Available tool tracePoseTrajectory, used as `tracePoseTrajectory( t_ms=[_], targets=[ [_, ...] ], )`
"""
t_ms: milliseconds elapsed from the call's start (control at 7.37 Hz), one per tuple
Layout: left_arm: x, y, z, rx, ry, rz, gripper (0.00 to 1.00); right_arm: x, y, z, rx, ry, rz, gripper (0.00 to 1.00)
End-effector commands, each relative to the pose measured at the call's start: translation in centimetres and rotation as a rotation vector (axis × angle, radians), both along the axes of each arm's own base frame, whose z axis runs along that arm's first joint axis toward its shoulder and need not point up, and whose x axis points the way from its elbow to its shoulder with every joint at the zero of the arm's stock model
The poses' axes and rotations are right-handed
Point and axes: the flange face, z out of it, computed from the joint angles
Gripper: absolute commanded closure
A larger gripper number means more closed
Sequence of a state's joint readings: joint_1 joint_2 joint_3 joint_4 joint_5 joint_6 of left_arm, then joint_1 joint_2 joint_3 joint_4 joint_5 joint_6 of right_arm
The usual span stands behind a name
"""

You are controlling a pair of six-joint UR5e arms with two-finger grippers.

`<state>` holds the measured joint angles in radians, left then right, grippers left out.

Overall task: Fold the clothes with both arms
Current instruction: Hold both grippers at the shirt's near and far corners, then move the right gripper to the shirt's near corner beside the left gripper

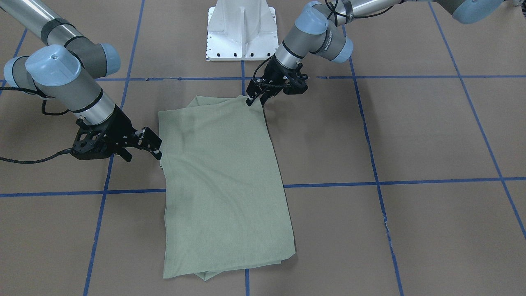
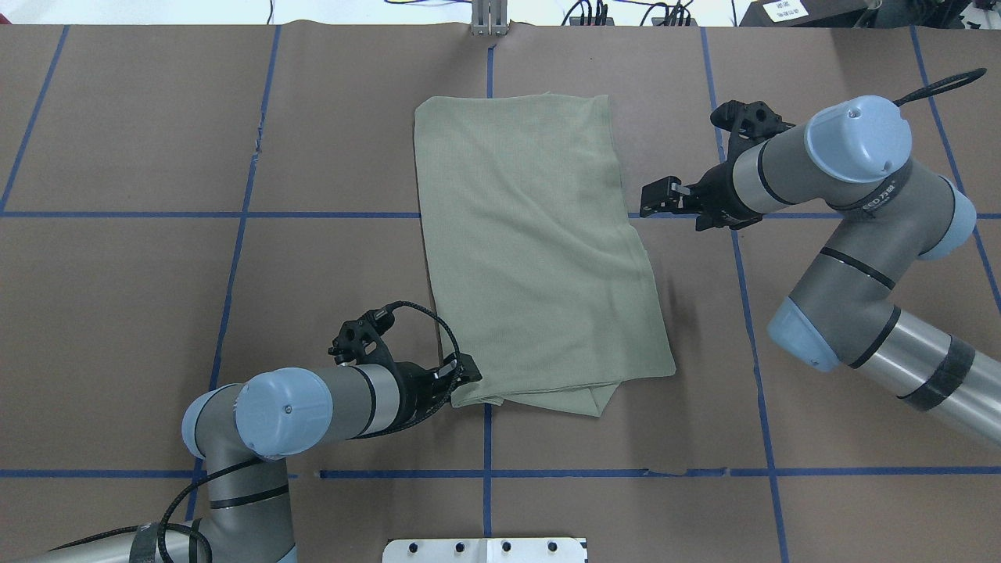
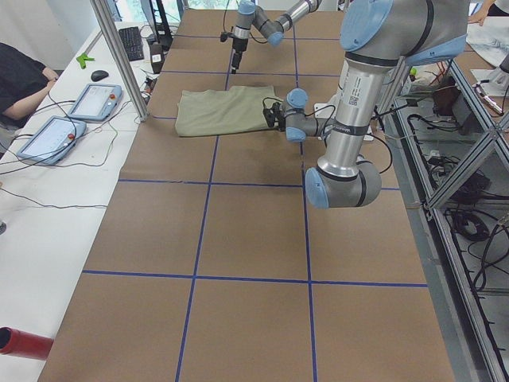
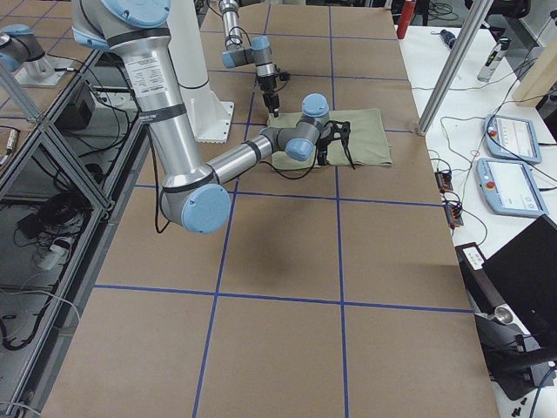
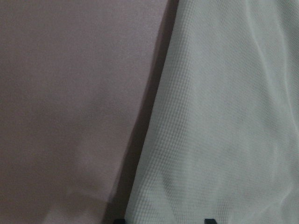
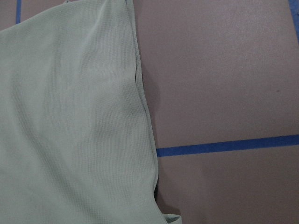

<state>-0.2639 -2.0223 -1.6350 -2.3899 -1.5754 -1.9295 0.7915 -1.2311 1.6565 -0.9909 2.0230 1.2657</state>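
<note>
Left gripper (image 2: 467, 374) stands spread over a corner of the folded shirt (image 2: 532, 250) on the bench (image 2: 156, 313). The right gripper (image 2: 653, 199), also spread, hangs beside its edge. Pinching only one layer could skew the fold.

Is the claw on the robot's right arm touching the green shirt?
Apart. The overhead view shows a thin strip of bare brown table between the right gripper and the shirt's edge.

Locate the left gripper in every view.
Front-facing: left gripper, top centre, at the shirt corner nearest the white base.
Overhead: lower centre-left.
Exterior left: upper centre, at the shirt's edge.
Exterior right: top centre, beside the shirt.
Left wrist: only fingertips, bottom edge.
Right wrist: not in it.
Shared landmark: that shirt corner.
</note>
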Motion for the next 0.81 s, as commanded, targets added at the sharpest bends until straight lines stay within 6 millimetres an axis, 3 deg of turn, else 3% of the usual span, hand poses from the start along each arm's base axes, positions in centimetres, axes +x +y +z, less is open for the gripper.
tracePoseTrajectory(
  t_ms=[0,271,407,679],
  targets=[
    [0.3,0.2,-0.1,0.000,0.000,0.005,0.41,0.0,0.0,0.1,-0.001,0.001,0.000,0.00],
    [0.2,0.3,-0.2,0.003,0.005,0.006,0.94,0.0,0.1,0.2,-0.008,0.002,0.004,0.00],
    [0.4,0.9,-0.4,0.005,0.008,0.014,1.00,-0.4,0.3,0.1,-0.012,0.003,0.002,0.00],
    [0.4,1.3,-0.6,0.014,0.012,0.022,1.00,-1.3,1.7,-0.8,-0.186,-0.056,0.096,0.00]
  ],
)
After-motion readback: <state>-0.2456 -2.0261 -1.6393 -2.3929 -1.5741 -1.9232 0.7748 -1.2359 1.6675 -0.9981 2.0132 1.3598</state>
